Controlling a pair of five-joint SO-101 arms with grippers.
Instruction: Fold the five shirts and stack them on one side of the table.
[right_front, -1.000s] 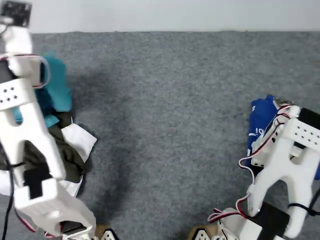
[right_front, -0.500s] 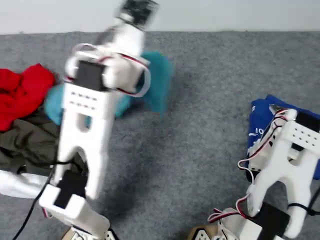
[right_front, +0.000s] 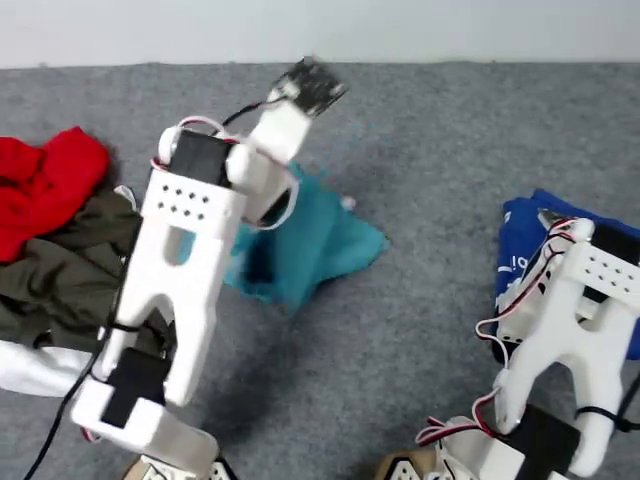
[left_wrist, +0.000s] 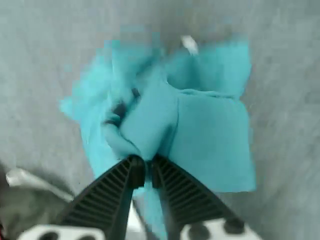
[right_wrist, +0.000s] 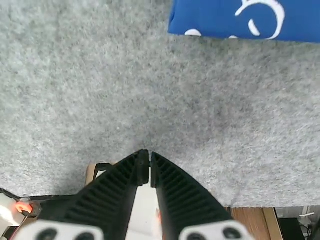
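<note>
The left gripper (left_wrist: 143, 169), clenched on the teal shirt (right_front: 320, 245), should lay it flat in the middle, apart from the shirt heap (right_front: 60, 285) at 9 o'clock.

Shirts counted: five. One teal shirt (right_front: 315, 245), one red shirt (right_front: 45, 185), one olive shirt (right_front: 55, 285), one white shirt (right_front: 25, 368), one blue shirt (right_front: 520, 245). Robot arms: two, left arm (right_front: 185, 270) and right arm (right_front: 570, 330). Grey mat (right_front: 430, 150): one.

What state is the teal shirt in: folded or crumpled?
Crumpled. The teal shirt lies in uneven bunches on the table, and the left pincer is shut on a raised pinch of its cloth.
</note>
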